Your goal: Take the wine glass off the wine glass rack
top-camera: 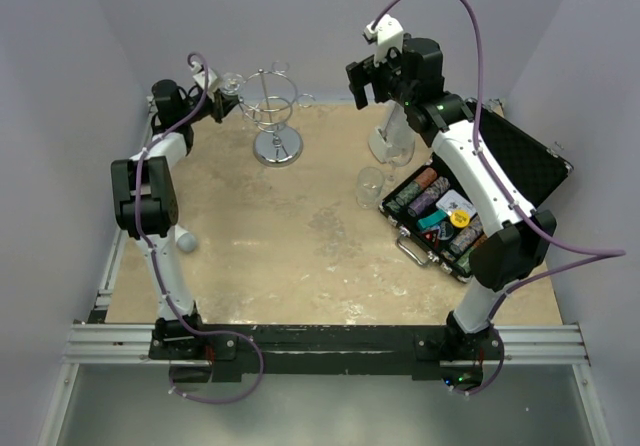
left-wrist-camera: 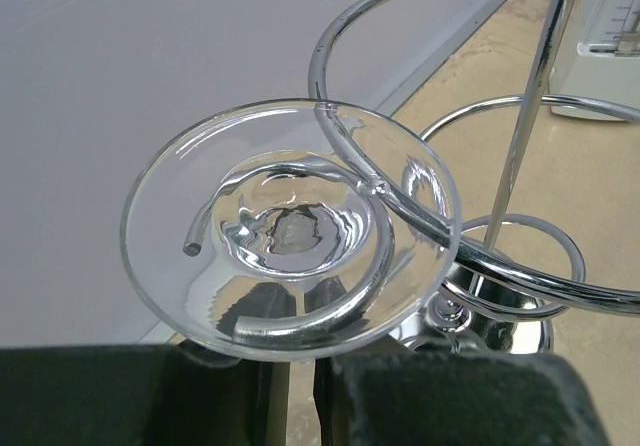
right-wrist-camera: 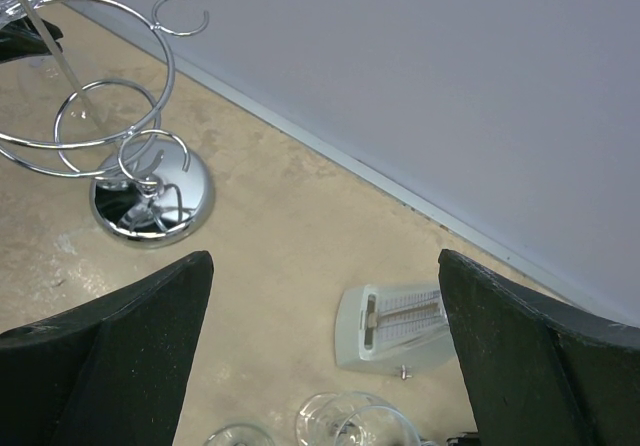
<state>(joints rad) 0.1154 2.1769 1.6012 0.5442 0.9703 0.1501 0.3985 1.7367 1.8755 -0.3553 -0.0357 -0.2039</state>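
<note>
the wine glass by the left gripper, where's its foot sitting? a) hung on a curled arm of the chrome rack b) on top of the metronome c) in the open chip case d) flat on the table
a: the left wrist view shows the wine glass foot resting on a spiral arm of the wine glass rack.

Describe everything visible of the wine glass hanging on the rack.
The wine glass is clear and hangs upside down, its round foot facing up. The foot rests on a curled chrome arm of the wine glass rack, on the rack's left side in the top view. Stem and bowl are mostly hidden beneath. The left gripper looks closed on the stem just under the foot.
</note>
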